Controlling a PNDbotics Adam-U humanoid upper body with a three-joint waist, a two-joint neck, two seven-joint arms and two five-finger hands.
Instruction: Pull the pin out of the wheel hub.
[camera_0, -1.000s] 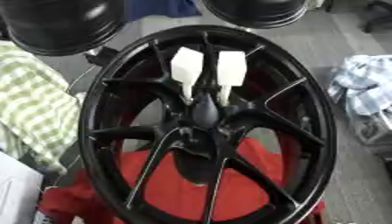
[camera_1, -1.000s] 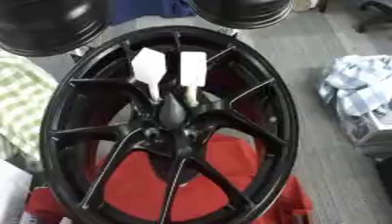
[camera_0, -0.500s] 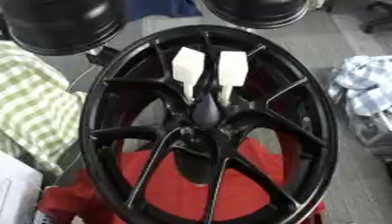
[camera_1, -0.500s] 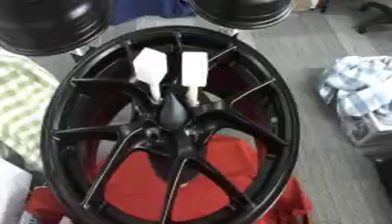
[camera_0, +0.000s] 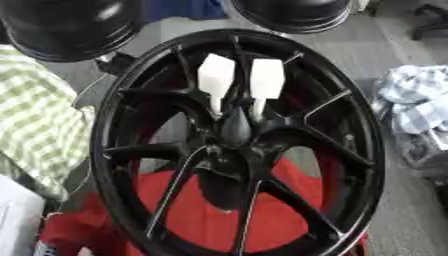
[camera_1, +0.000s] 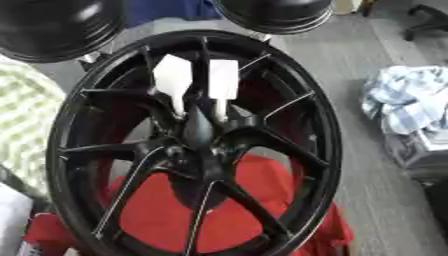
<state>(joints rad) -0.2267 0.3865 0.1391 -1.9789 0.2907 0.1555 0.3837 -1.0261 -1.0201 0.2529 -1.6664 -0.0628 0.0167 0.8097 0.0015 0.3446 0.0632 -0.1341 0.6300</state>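
I'm looking straight down on a glossy black wheel hub (camera_0: 236, 150) that fills most of my view, its thin spokes fanning out from a dark centre to the rim. It lies over a red cloth (camera_0: 201, 210) that shows between the lower spokes. Above the centre, two white flat-ended pieces (camera_0: 241, 82) stand side by side, each narrowing to a thin stem that runs down toward a dark, pointed shape (camera_0: 234, 125) at the hub's middle. Whether those are the pin, or which part is, I cannot tell.

Neither of my hands shows in either eye, so I can't say how the fingers are set or whether they have hold of anything.

Two more black wheels (camera_1: 52, 25) sit at the far edge, top left and top centre. The left eye shows far more of the green-checked fabric (camera_0: 35, 115) on the left; the right eye shows the blue-and-white crumpled cloth (camera_1: 407, 97) on the grey floor (camera_1: 350, 55) more fully, plus a chair base (camera_1: 429, 20) in the top right corner.
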